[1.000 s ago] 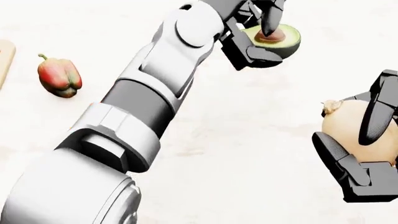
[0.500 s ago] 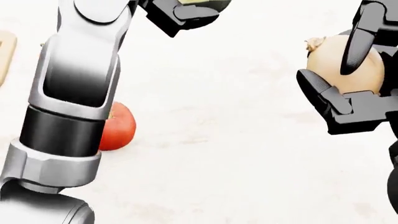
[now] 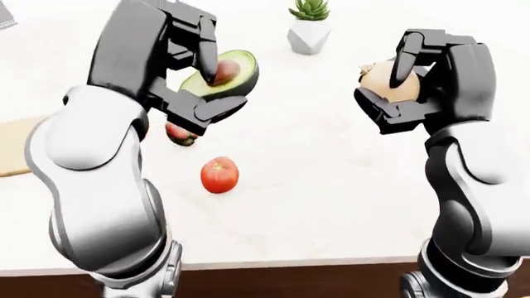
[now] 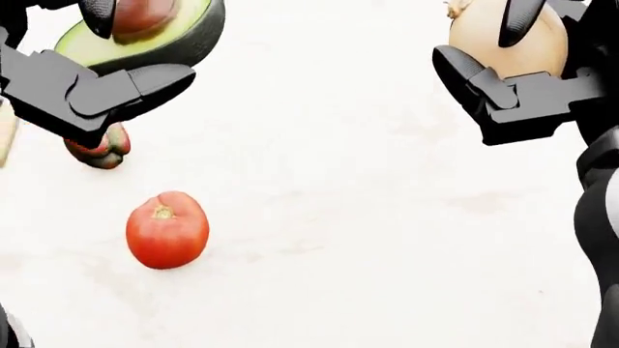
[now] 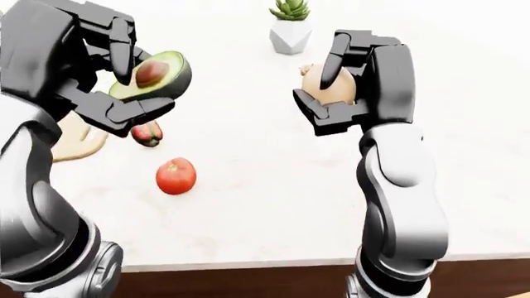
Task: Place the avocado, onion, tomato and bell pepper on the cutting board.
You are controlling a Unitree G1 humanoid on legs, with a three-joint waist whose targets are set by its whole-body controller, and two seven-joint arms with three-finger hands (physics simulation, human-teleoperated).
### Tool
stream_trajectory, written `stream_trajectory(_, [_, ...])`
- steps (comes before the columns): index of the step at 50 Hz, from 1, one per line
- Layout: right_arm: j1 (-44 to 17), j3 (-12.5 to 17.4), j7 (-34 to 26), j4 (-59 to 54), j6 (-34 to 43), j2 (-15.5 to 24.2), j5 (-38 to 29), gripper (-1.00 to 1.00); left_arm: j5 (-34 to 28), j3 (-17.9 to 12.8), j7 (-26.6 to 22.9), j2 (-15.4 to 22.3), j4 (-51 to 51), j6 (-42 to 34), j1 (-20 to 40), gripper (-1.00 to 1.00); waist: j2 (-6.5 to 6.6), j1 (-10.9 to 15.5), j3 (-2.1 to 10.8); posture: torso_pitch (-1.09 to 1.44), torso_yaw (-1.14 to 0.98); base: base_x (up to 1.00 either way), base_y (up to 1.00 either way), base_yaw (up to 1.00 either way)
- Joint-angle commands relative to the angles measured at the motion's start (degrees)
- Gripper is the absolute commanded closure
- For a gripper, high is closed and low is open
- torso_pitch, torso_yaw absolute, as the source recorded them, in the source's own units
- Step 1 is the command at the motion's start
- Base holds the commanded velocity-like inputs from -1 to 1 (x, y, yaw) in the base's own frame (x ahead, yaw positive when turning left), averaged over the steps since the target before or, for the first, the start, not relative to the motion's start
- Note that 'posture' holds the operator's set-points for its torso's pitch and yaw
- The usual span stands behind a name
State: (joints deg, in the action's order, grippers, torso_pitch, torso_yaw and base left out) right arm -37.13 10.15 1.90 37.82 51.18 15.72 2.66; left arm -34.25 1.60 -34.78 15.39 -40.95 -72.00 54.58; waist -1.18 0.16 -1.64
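Left robot hand [image 3: 194, 81] grips the avocado [image 3: 225, 73] (right robot hand [image 3: 414, 87] clamps the onion [image 3: 385, 84]), nearer the board [image 3: 17, 146] lying off to its left.

avocado half [image 3: 222, 76]: 1 | onion [image 5: 328, 85]: 1 | tomato [image 4: 167, 229]: 1 | bell pepper [image 4: 99, 148]: 1, partly hidden | cutting board [image 3: 17, 145]: 1, edge only | potted succulent [image 3: 309, 25]: 1 | robot hands: 2, left hand [image 3: 194, 81], right hand [image 3: 410, 84]
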Motion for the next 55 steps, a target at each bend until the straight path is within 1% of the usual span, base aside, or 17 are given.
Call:
stream_trajectory(1, [-1.9,-0.2,0.0,1.3,-2.4,0.0,-0.3,1.0,-2.9,-1.6,-0.8,1.1,-2.5,-1.1,0.4,1.0,-0.69,0.4,1.11,0.0,0.0,0.0,0.22,0.0])
stream_trajectory(5, [-3.0,-0.5,-0.2,0.5,-2.0,0.0,-0.6,1.0,-4.8,-1.5,-2.4,1.9,-4.7,-2.9,-0.9,1.0,1.93,0.1,0.19,0.0,0.0,0.0,0.22,0.0])
stream_trajectory(7, [-2.7,-0.6,-0.3,0.3,-2.4,-0.2,-0.8,1.0,-5.4,-1.6,-2.8,1.8,-5.3,-3.0,-1.6,1.0,4.87,-0.4,2.06,0.0,0.0,0.0,0.23,0.0])
stream_trajectory(8, [-1.9,-0.6,-0.4,0.6,-2.8,-0.4,-0.9,1.0,-5.7,-1.7,-2.8,1.7,-5.6,-2.4,-2.7,1.0,3.56,0.3,0.77,0.0,0.0,0.0,0.23,0.0])
stream_trajectory(9, [-0.5,-0.9,-0.4,0.2,-4.4,-0.9,-1.2,1.0,-5.6,-2.2,-2.9,1.5,-5.6,-2.2,-3.0,1.0,4.59,0.1,0.36,0.0,0.0,0.0,0.23,0.0])
stream_trajectory(17, [-2.0,-0.2,-0.7,3.7,0.3,-0.3,-1.1,1.0,-5.6,-3.2,-2.4,0.9,-7.9,-1.9,-5.4,1.0,0.86,-0.5,-0.24,0.0,0.0,0.0,0.23,0.0])
stream_trajectory(21, [-1.4,-0.1,-0.4,4.7,0.7,-0.8,-1.1,1.0,-6.9,-2.7,-4.0,2.7,-9.6,-4.7,-4.8,1.0,-3.62,-0.5,0.61,0.0,0.0,0.0,0.23,0.0])
stream_trajectory(22, [-1.6,-0.1,-0.3,4.8,1.1,-0.6,-1.1,1.0,-7.1,-2.7,-4.1,3.1,-9.7,-4.6,-5.3,1.0,-1.73,-0.8,0.23,0.0,0.0,0.0,0.23,0.0])
stream_trajectory(26, [-2.0,-0.2,-0.3,4.4,1.1,-0.6,-1.0,1.0,-7.8,-2.6,-4.4,3.3,-10.8,-4.7,-6.7,1.0,-1.97,-0.1,1.03,0.0,0.0,0.0,0.22,0.0])
stream_trajectory(28, [-2.2,-0.8,-0.3,4.1,0.9,-0.6,-1.2,1.0,-8.4,-2.2,-4.7,3.3,-11.8,-5.4,-7.3,1.0,-1.27,-0.3,-0.51,0.0,0.0,0.0,0.02,0.0])
stream_trajectory(31, [-2.4,-0.9,-0.4,3.9,0.9,-0.9,-1.3,1.0,-9.0,-1.9,-4.9,3.0,-11.8,-5.3,-7.6,1.0,2.72,-1.4,-0.48,0.0,0.0,0.0,0.0,0.0])
stream_trajectory(33, [-2.3,-1.0,-0.5,3.6,0.5,-0.8,-1.6,1.0,-9.2,-1.9,-5.0,2.8,-11.6,-5.2,-7.5,1.0,1.55,-0.8,-1.35,0.0,0.0,0.0,0.02,0.0])
stream_trajectory(34, [-2.1,-0.8,-0.4,3.7,0.4,-1.2,-1.4,1.0,-9.4,-1.7,-5.0,2.7,-11.5,-5.1,-7.4,1.0,2.25,-1.0,0.37,0.0,0.0,0.0,0.17,0.0])
stream_trajectory(38, [-1.8,-0.5,-0.6,4.0,0.3,-1.4,-1.1,1.0,-10.3,-1.5,-5.7,2.7,-11.4,-5.5,-6.8,1.0,-1.16,-0.6,-0.24,0.0,0.0,0.0,0.23,0.0])
stream_trajectory(42, [-1.0,-0.8,-0.2,3.6,-0.8,-1.7,-1.2,1.0,-11.6,-1.1,-7.1,3.4,-11.5,-6.4,-5.9,1.0,0.6,-0.6,0.33,0.0,0.0,0.0,0.23,0.0])
stream_trajectory(45, [-0.6,-0.9,-0.4,3.9,-0.7,-1.6,-1.2,1.0,-12.1,-1.2,-7.3,2.7,-11.4,-5.6,-6.5,1.0,4.89,-0.7,0.89,0.0,0.0,0.0,0.22,0.0])
stream_trajectory(55, [-0.1,-0.9,-0.5,4.4,-1.0,-1.7,-1.3,1.0,-12.6,-2.9,-7.4,1.5,-11.5,-3.0,-8.6,1.0,1.45,-0.8,-0.06,0.0,0.0,0.0,0.23,0.0])
